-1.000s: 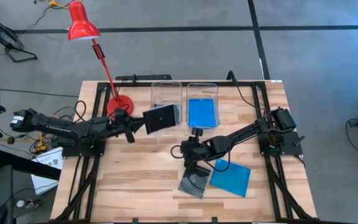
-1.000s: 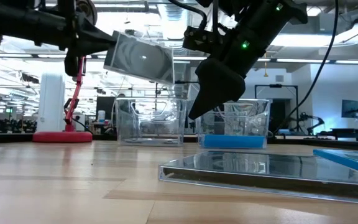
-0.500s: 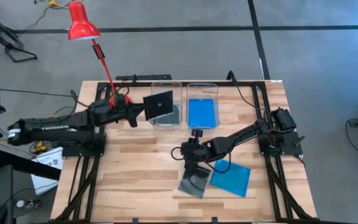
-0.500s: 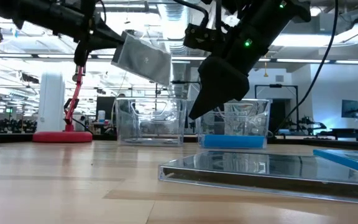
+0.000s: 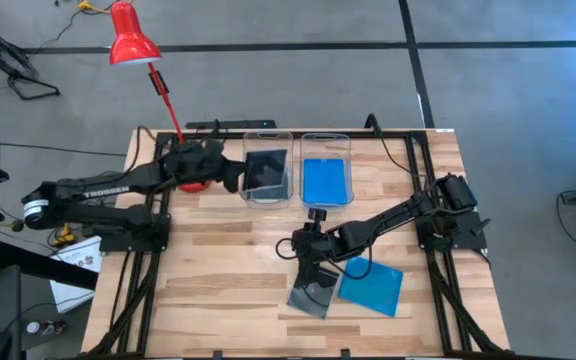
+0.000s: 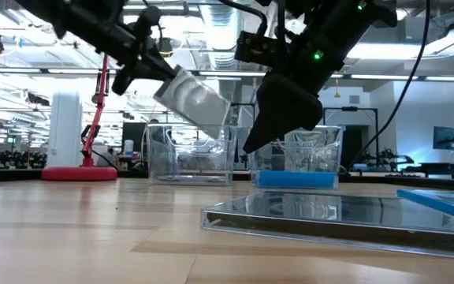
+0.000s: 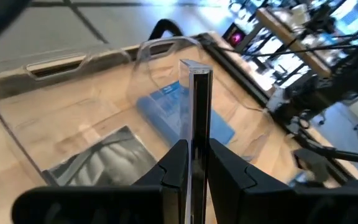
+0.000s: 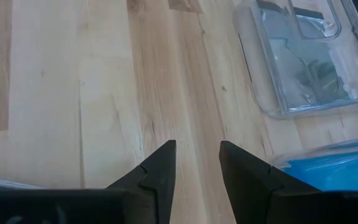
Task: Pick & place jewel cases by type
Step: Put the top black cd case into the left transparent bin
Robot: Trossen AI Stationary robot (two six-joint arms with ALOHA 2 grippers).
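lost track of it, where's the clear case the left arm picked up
The clear jewel case is pinched in the left gripper, tilted over the left bin, beside the bin holding a blue case.

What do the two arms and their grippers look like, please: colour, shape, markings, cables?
Both arms are dark, slender and jointed. The left arm carries white lettering along its side and a pale ring at its base end. The right arm shows a small green light in the low view and black cables near it. The left gripper and the right gripper each have two dark, flat, pointed fingers.
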